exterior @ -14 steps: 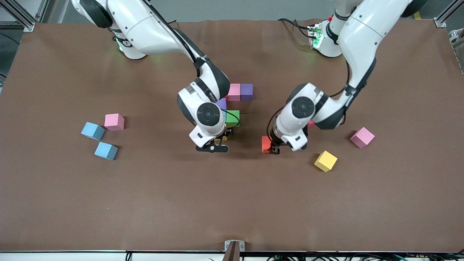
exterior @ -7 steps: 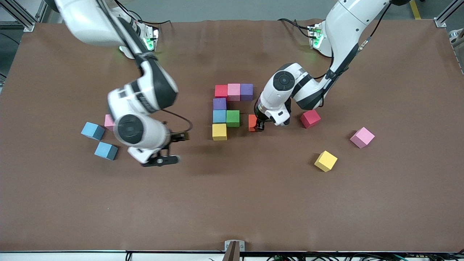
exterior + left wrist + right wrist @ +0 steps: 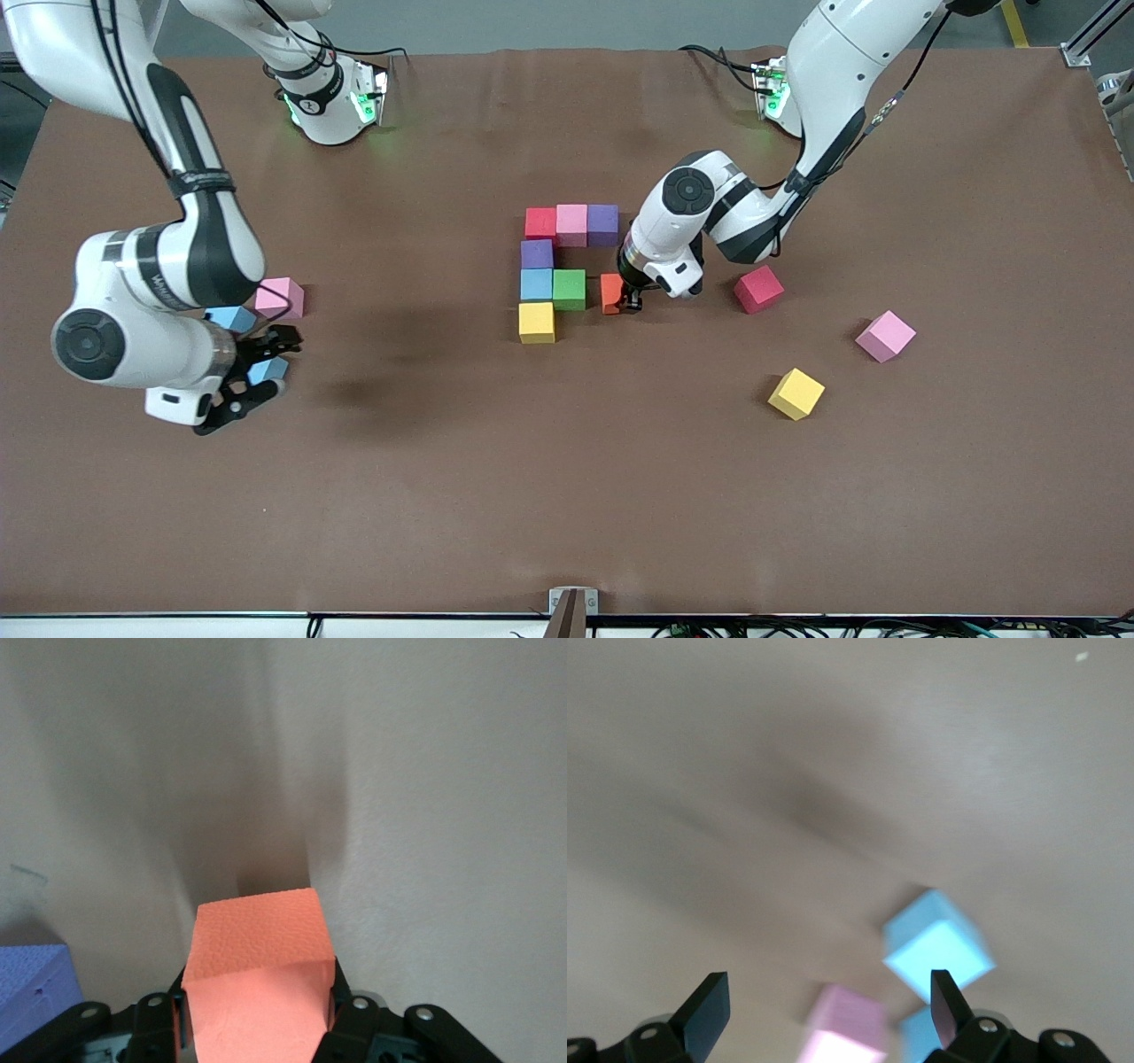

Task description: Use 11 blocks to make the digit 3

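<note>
Left gripper (image 3: 631,301), mine, is pinching the orange block (image 3: 610,293) between its fingers, low at the table (image 3: 567,496) just beside the green block (image 3: 569,289); whether the orange block rests on the cloth I cannot tell. In the left wrist view the orange block (image 3: 259,979) sits clamped between the two black fingers (image 3: 159,1028), with a purple block's corner (image 3: 31,992) at the frame's edge.

Right gripper (image 3: 252,372), also mine, hangs with fingers spread wide and holding nothing, over the two light blue blocks toward the right arm's end of the table: one (image 3: 232,318) partly hidden by the wrist, the other (image 3: 266,370) between the fingers as the front camera sees it. A pink block (image 3: 282,298) lies just beside them. The right wrist view is blurred, with a light blue block (image 3: 936,943) and the pink block (image 3: 842,1032) ahead of the open fingers (image 3: 707,1010).

Partial digit 3 at the table's centre: a bar of red (image 3: 540,223), pink (image 3: 572,224) and purple (image 3: 603,224); a purple block (image 3: 537,254) below the red; then blue (image 3: 536,284) touching the green; a yellow block (image 3: 536,322) nearest the front camera.

Loose blocks toward the left arm's end: red (image 3: 758,289), pink (image 3: 885,336), yellow (image 3: 796,393), well apart.
</note>
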Motion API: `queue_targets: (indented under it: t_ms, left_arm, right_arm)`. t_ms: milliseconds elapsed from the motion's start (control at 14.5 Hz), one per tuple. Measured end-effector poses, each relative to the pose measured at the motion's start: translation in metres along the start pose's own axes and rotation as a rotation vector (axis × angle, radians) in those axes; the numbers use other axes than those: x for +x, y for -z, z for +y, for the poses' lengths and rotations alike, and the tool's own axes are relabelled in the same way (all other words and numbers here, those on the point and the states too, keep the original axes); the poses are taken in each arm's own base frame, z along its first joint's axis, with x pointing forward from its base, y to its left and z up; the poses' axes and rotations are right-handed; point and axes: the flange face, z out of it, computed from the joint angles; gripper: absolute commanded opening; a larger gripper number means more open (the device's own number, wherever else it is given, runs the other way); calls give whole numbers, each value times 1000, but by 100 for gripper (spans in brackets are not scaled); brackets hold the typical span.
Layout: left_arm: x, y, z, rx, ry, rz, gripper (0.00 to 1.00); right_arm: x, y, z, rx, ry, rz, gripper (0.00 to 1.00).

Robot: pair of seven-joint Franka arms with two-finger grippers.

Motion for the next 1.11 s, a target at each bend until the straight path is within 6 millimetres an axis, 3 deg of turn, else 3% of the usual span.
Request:
queue_targets:
  t_ms: [207, 414, 691, 1105]
  left_arm:
    - [-4, -2, -3, 2, -2, -3, 24]
    - [-9, -3, -7, -6, -32, 1, 24]
    - [-11, -6, -10, -10, -62, 10, 24]
    - [-15, -5, -9, -18, -76, 7, 25]
  right_arm:
    - [-22, -26, 41, -57, 168, 67, 100]
    - [-46, -65, 63, -101, 302, 120, 100]
    - [-61, -107, 52, -81, 342, 109, 100]
    - [-66, -129, 39, -63, 373, 97, 100]
